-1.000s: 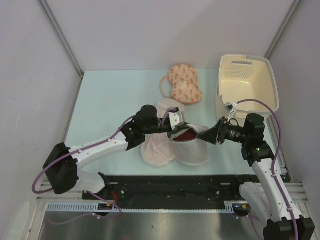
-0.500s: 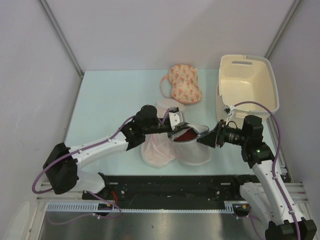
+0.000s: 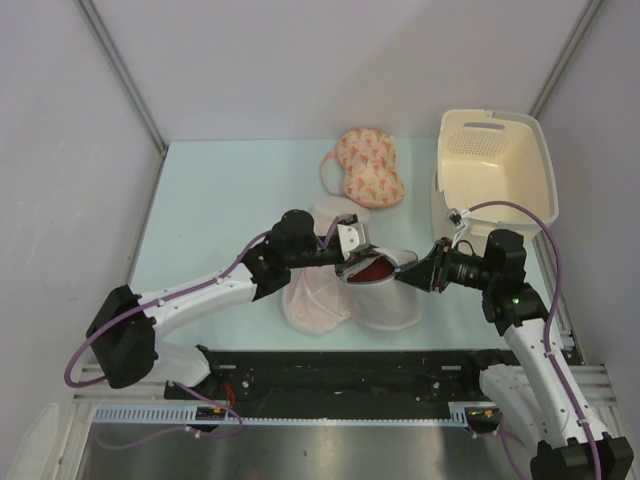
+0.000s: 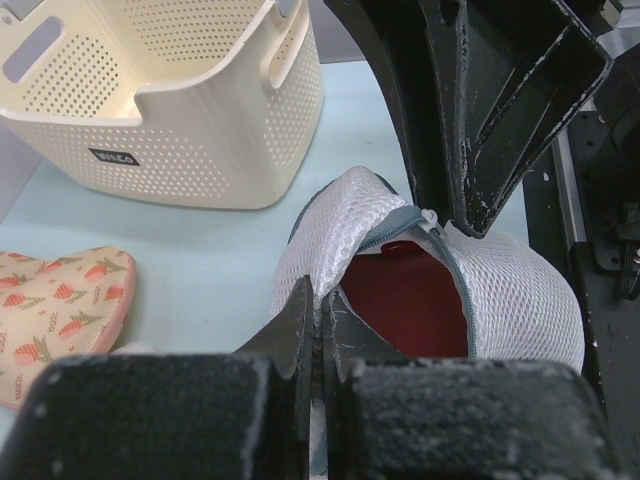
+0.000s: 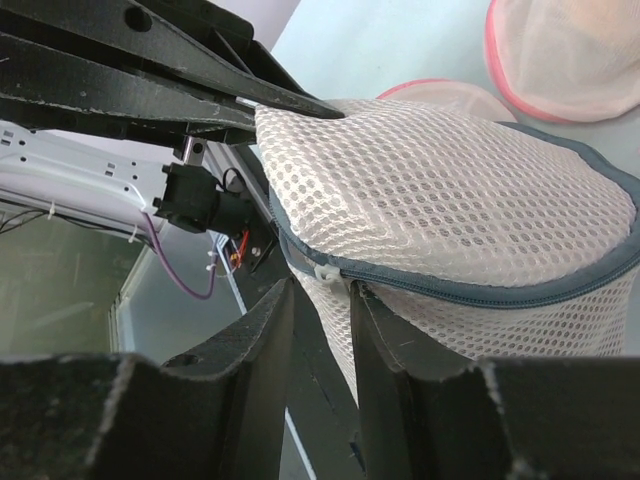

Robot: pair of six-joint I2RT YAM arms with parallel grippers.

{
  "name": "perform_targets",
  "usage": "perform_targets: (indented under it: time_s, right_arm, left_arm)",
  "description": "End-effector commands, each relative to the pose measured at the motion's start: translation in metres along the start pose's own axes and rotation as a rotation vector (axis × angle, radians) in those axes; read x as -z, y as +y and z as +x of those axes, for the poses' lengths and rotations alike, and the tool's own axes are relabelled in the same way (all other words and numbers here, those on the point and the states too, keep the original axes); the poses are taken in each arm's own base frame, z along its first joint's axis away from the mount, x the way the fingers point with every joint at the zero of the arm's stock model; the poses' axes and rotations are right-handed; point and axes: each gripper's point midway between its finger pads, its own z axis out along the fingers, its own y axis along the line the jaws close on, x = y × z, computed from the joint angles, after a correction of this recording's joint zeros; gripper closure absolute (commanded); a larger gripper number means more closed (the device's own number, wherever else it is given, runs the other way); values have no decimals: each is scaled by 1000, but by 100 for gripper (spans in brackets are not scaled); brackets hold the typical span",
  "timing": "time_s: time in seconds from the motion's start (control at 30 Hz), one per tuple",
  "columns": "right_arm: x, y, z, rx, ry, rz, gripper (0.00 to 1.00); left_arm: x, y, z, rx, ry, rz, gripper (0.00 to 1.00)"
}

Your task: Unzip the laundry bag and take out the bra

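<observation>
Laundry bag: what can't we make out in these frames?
- Bra: left wrist view shows only a red patch; the laundry bag mesh hides the rest.
- Zip pull: right wrist view, unclear whether the right end effector grips it.
- How far it is unzipped: top view too small, left end effector partly covers it.

Through the right wrist camera I saw my right gripper (image 5: 322,292) with its fingers a narrow gap apart, just beneath the grey zip rim of the white mesh bag (image 5: 450,190). The small white zip pull (image 5: 326,272) sat at the mouth of that gap; I could not tell whether either finger touched it. The left gripper (image 5: 325,108) stretched across the upper left, its tips together at the bag's top edge. Beyond the bag, on the pale table (image 5: 400,40), lay a pink-trimmed pouch (image 5: 570,50) and a second pouch (image 5: 450,93).
</observation>
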Motion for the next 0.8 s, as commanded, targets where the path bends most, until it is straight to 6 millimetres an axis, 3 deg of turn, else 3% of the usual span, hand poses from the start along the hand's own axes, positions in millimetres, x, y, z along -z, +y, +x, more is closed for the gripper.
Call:
perform_targets:
  time_s: [0.0, 0.17, 0.2, 0.3, 0.57, 0.77]
  right_arm:
    - [-3, -1, -6, 23, -12, -2, 66]
    - [-4, -2, -9, 17, -26, 6, 78]
    - [-4, -3, -10, 15, -30, 11, 88]
    - [-3, -5, -12, 12, -43, 31, 100]
    - [3, -11, -21, 19, -102, 90, 100]
    - [30, -44, -39, -36, -209, 235, 100]
  left_arm:
    - [0, 10, -42, -75, -110, -1, 100]
    - [1, 10, -42, -77, -109, 1, 99]
    - [1, 9, -41, -76, -107, 3, 100]
    - [1, 8, -41, -76, -109, 8, 100]
    - [4, 6, -38, -77, -101, 13, 100]
    - [17, 6, -39, -105, -100, 14, 100]
